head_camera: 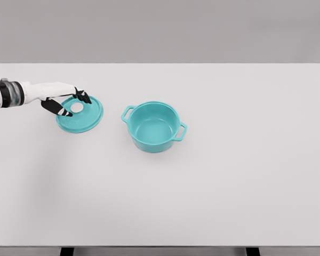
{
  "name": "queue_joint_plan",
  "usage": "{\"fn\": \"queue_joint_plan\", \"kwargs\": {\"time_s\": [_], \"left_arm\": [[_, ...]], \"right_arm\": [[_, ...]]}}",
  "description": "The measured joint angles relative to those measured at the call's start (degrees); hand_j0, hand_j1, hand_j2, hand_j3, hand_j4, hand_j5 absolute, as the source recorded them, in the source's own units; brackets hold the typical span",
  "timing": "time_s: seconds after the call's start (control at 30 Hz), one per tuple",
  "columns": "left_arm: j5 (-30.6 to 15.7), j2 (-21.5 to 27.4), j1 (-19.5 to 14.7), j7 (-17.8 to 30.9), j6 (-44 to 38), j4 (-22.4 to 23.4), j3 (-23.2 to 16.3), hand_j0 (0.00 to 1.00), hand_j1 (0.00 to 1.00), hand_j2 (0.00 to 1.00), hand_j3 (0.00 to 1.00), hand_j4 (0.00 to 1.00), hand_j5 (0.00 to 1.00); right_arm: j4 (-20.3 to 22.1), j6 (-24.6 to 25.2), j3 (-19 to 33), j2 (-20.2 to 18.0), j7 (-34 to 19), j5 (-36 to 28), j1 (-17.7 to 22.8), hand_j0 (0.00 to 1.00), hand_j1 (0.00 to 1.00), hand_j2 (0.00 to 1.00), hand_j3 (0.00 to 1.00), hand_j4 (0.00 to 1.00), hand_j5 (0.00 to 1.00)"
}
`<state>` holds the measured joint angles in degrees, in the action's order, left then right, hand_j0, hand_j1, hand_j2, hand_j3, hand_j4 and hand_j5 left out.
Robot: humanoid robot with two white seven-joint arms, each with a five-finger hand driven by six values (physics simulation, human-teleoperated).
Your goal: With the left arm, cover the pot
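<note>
Grasp step: left hand (69, 102) curls around the white knob of the teal lid (81, 115), lid flat on table (229, 186). Open pot (153, 127) stands just right. Next likely calls for lift, carry right, lower onto rim.

The pot (154, 127) is plain teal all over, with both side handles in the same teal and a slightly paler tone on its inner floor. The lid (81, 116), left of the pot, is the same unpatterned teal, with a pale whitish round knob at its middle. The left hand (66, 102), over the lid, is white with black fingers, and its arm is white with a black band and a grey ring at the wrist. The desk (213, 192) under the pot is plain white; the wall behind it is flat grey.
</note>
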<state>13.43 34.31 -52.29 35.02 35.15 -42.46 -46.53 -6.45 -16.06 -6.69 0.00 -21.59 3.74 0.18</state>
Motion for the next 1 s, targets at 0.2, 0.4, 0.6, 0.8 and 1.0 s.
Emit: {"fn": "queue_joint_plan", "kwargs": {"time_s": [0.2, 0.4, 0.6, 0.8, 1.0], "left_arm": [[0.12, -0.17, 0.18, -0.02, -0.03, 0.02, -0.07, 0.70, 0.70, 0.70, 0.70, 0.70, 0.70], [-0.22, -0.20, 0.35, -0.13, -0.25, 0.02, 0.03, 0.60, 0.60, 0.60, 0.60, 0.60, 0.60], [-0.98, -0.15, 0.88, -0.46, -0.61, -0.05, 0.38, 0.57, 0.57, 0.57, 0.57, 0.57, 0.57], [-1.26, -0.04, 1.23, -0.64, -0.75, -0.30, 0.55, 0.50, 0.50, 0.50, 0.50, 0.50, 0.50], [-0.43, -0.03, 1.41, -0.23, -0.26, -2.76, 0.21, 0.51, 0.51, 0.51, 0.51, 0.51, 0.51]], "right_arm": [[0.00, 0.02, 0.00, 0.00, -0.01, 0.00, 0.00, 1.00, 1.00, 1.00, 1.00, 1.00, 1.00], [0.02, 0.01, 0.00, 0.00, 0.00, 0.00, 0.00, 1.00, 1.00, 1.00, 1.00, 1.00, 1.00], [0.00, 0.00, 0.00, 0.00, -0.01, 0.01, 0.00, 1.00, 1.00, 1.00, 1.00, 1.00, 1.00], [0.01, 0.01, 0.00, 0.00, 0.00, 0.00, 0.00, 1.00, 1.00, 1.00, 1.00, 1.00, 1.00], [0.02, 0.01, 0.00, 0.00, -0.01, 0.00, 0.00, 1.00, 1.00, 1.00, 1.00, 1.00, 1.00]]}}
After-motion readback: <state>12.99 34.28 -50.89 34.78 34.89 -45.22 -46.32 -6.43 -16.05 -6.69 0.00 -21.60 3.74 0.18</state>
